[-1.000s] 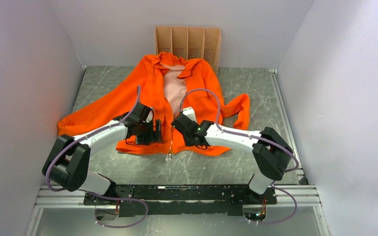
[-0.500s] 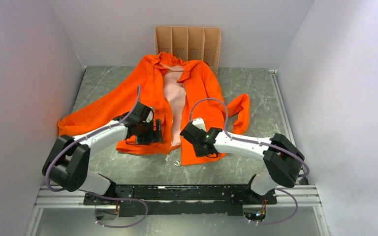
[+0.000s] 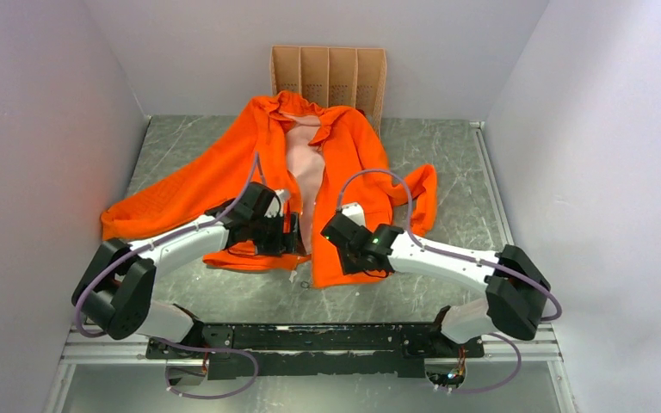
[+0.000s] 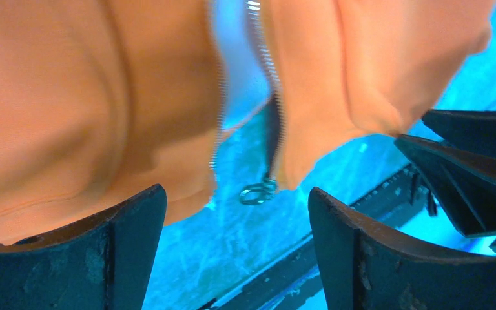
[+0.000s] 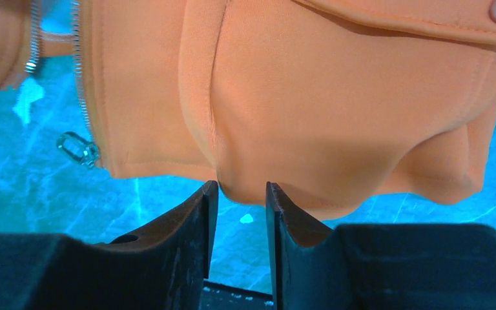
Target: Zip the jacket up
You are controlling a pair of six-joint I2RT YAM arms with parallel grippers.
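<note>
Two arms reach in from the near edge of the counter (image 3: 456, 163) and meet over the bottom hem of the jacket (image 3: 361, 146). It lies flat on its back in the middle of the counter, collar toward the far wall and just in front of a cardboard divider box (image 3: 328, 73). The front is open from collar to hem, showing a strip of pale pink lining (image 3: 308, 168). One sleeve (image 3: 181, 189) stretches out toward the left wall; the other (image 3: 419, 194) is folded close beside the body on the right.

The left arm (image 3: 181, 245) comes in over the lower corner of the front panel on its side. Its jaws stand wide apart with nothing between them. Its wrist view shows both zipper tracks running down to the hem with a gap between them. The zipper pull (image 4: 257, 192), a small metal ring, hangs at the bottom of the track on the other panel, over bare counter.

The right arm (image 3: 447, 254) is low over the hem of the panel on its side, below a flap pocket (image 5: 413, 26). Its jaws are parted only a little, and counter shows through the narrow slot. A soft fold of the orange hem sags right at their tips, but I see no pinch on it. In the right wrist view the zipper pull (image 5: 77, 148) lies off to the side, at the panel's bottom corner.
</note>
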